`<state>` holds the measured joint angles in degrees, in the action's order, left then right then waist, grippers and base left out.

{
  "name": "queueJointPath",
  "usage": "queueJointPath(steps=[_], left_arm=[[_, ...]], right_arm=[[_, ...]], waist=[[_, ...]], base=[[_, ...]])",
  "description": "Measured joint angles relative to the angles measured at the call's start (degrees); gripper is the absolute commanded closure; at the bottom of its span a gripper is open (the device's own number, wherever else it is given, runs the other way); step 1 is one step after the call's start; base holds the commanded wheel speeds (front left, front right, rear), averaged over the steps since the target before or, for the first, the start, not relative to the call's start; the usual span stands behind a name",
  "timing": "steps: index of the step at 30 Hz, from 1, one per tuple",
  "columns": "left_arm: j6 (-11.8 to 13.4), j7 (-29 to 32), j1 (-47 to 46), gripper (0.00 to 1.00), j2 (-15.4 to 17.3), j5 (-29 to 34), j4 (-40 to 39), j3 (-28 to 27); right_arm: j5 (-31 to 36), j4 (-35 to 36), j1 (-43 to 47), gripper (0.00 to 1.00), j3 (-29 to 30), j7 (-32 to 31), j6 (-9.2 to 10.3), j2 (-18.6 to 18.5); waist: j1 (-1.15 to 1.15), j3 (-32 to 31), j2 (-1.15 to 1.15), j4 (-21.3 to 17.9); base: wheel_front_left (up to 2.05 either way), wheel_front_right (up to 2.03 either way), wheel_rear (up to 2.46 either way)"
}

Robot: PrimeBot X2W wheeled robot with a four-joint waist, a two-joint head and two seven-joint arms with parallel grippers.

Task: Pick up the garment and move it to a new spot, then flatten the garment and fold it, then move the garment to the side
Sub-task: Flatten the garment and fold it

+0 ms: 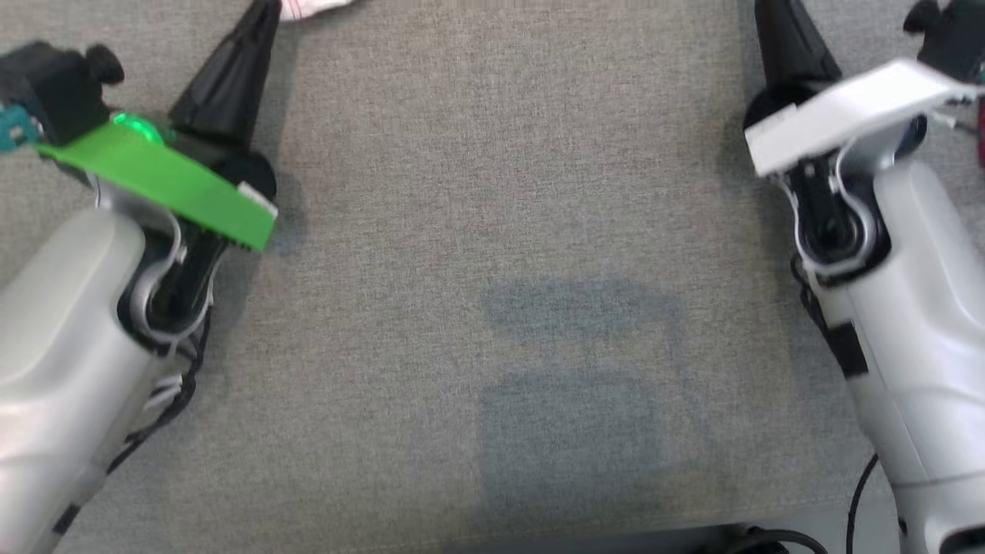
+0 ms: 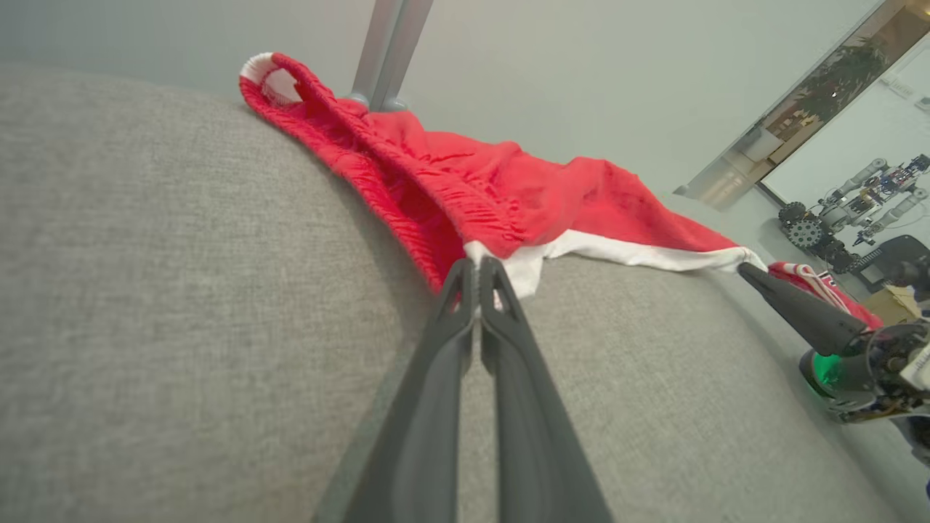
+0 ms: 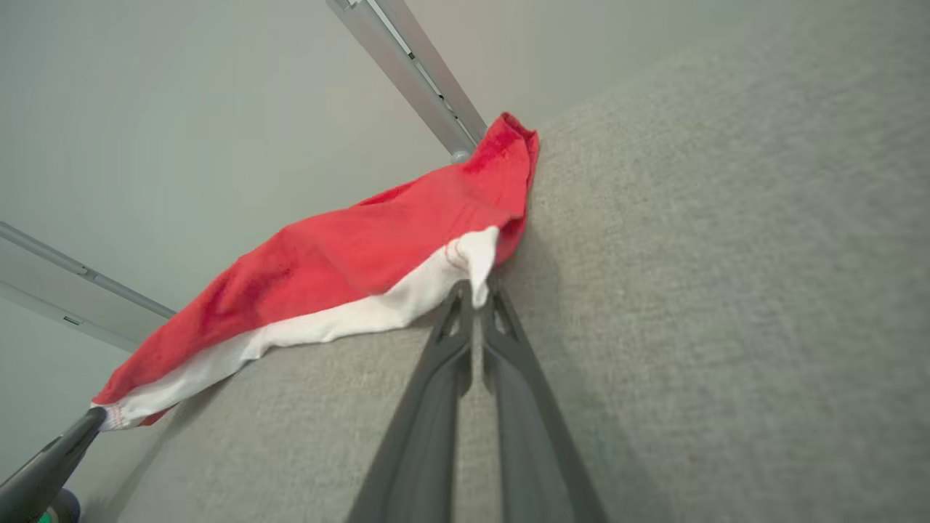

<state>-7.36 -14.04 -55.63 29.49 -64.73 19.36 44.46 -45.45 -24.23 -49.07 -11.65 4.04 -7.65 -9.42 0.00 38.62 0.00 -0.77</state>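
Observation:
The garment [image 2: 465, 174] is red with a white hem and a ribbed waistband, and it lies stretched along the far edge of the grey table [image 1: 492, 231]. In the head view only a pale scrap of the garment [image 1: 312, 6] peeks in at the top edge. My left gripper [image 2: 478, 274] is shut on one corner of the white hem. My right gripper [image 3: 476, 294] is shut on the other hem corner of the garment [image 3: 349, 269]. In the head view the left gripper [image 1: 265, 15] and right gripper [image 1: 769, 19] reach toward the top edge, far apart.
A metal post [image 2: 389, 51] rises behind the table's far edge, just beyond the garment. Another robot [image 2: 857, 203] stands in the room's background. A dark cable [image 1: 769, 538] lies at the table's near edge.

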Motion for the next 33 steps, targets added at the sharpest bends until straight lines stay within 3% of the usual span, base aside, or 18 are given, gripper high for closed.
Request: queueJointPath(steps=[6,11,15,25,26,28,30,33], left_arm=[[0.6,-0.8,15.3,1.00,5.1,-0.7,-9.8,-0.9],[6.0,-0.9,29.8,1.00,9.2,-1.1,-20.4,-1.9],[10.2,-1.0,42.4,1.00,8.8,-2.6,-29.6,-6.9],[11.8,-1.0,50.3,1.00,5.7,0.2,-33.1,-8.8],[11.9,-1.0,50.4,1.00,5.5,0.3,-32.8,-8.8],[11.9,-1.0,50.6,1.00,4.9,0.4,-32.5,-8.7],[11.9,-1.0,50.9,1.00,4.4,0.5,-32.3,-8.6],[11.8,-1.0,51.6,1.00,3.9,0.5,-32.0,-8.5]], right_arm=[[-5.4,12.9,19.4,1.00,-1.1,-2.4,0.04,-4.6],[-9.6,22.8,34.6,1.00,0.8,-5.4,0.16,-8.0],[-11.9,30.1,45.6,1.00,6.5,-7.9,0.16,-9.7],[-1.8,31.9,46.6,1.00,7.7,-11.4,0.18,-9.1],[-0.1,31.7,45.9,0.80,7.3,-11.4,0.18,-9.1],[2.0,31.1,44.8,0.71,6.4,-11.5,0.16,-8.7],[3.6,30.3,44.2,0.82,5.7,-11.6,0.18,-8.4],[5.3,29.4,43.4,0.80,5.4,-11.8,0.18,-8.3]], waist=[[0.00,-5.6,0.00,-0.2],[0.00,-11.2,0.00,-0.6],[0.00,-16.4,0.00,-1.1],[0.00,-22.4,0.01,-1.1],[0.00,-22.6,0.00,-0.9],[0.00,-22.9,0.00,-0.5],[0.00,-23.1,0.00,0.0],[0.00,-23.4,0.01,0.8]], base=[[0.00,0.00,0.00],[0.00,0.00,0.00],[0.00,0.00,0.00],[0.00,0.00,0.00],[0.00,0.00,0.00],[0.00,0.00,0.00],[0.00,0.00,0.00],[0.00,0.00,0.00]])
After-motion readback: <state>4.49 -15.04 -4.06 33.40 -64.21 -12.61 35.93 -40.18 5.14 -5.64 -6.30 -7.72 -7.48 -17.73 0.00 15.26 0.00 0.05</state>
